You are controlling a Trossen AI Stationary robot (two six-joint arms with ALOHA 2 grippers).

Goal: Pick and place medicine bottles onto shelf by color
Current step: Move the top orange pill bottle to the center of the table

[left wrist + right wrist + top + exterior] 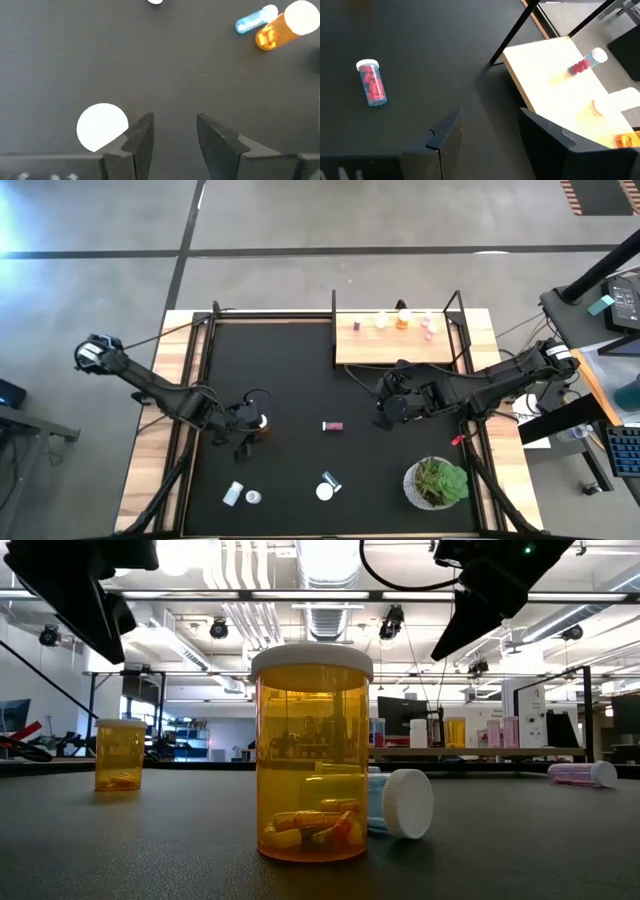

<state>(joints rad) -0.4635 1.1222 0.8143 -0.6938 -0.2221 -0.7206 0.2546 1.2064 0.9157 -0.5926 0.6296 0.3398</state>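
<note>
An upright orange medicine bottle (262, 421) with a white cap (102, 127) stands on the black mat. My left gripper (172, 135) hangs just beside it, open, with only bare mat between its fingers. A pink-red bottle (332, 425) lies on its side mid-mat. My right gripper (485, 135) hovers open near the shelf's (390, 348) front edge, holding nothing. Several bottles (402, 320) stand along the back of the shelf's light-wood board. My left gripper has the outer side of one finger (142, 132) right next to the orange bottle's white cap (120, 131). The fingers slant down from above. Whether the finger touches the cap I cannot tell, since the finger covers that edge.
Near the mat's front stand another orange bottle (310, 755) and a clear bottle (395, 805) lying behind it. One more bottle (327, 488) lies at the front left. A potted plant (437, 483) sits at the front right. Black shelf posts (520, 25) rise at the board's corners.
</note>
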